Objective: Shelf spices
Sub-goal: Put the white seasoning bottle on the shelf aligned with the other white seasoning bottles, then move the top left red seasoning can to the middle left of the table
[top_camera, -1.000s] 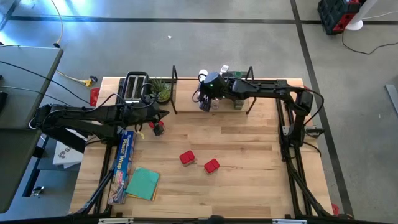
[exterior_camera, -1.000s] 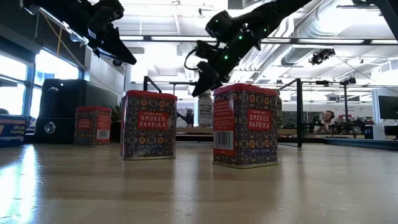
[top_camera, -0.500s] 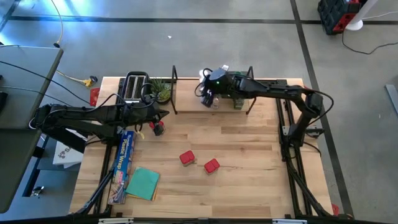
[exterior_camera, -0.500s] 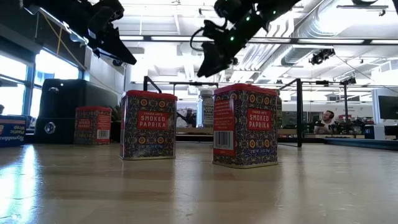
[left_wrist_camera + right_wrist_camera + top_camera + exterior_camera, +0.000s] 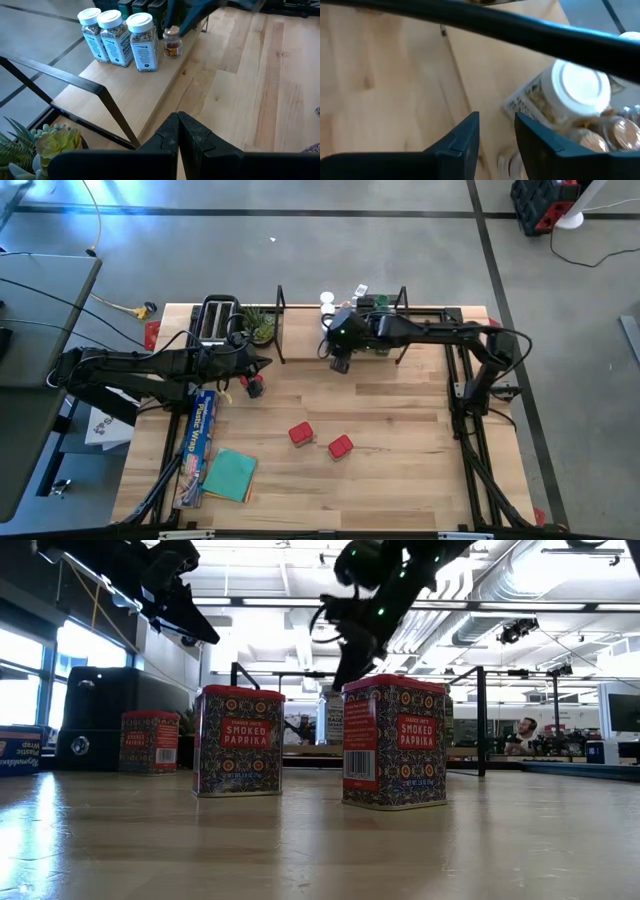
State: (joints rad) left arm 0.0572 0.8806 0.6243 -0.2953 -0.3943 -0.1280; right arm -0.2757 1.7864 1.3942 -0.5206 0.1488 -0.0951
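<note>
The shelf stands at the table's far edge, a light board with black wire ends. On its board stand three white-lidded jars, a small brownish jar and dark jars. Two red tins stand mid-table, and a third stands below my left gripper, which is shut and hovers left of the shelf. My right gripper is open and empty, above the shelf's near edge. A white-lidded jar shows just beyond its fingers.
A black toaster and a small plant sit left of the shelf. A long blue foil box and a teal cloth lie at the near left. Bare wood stretches right of the two tins.
My right gripper first reached farther over the shelf and rose. It then drew back toward the table's near edge, turning as it went, and is now at the shelf's front. My left arm and the tins have kept still.
</note>
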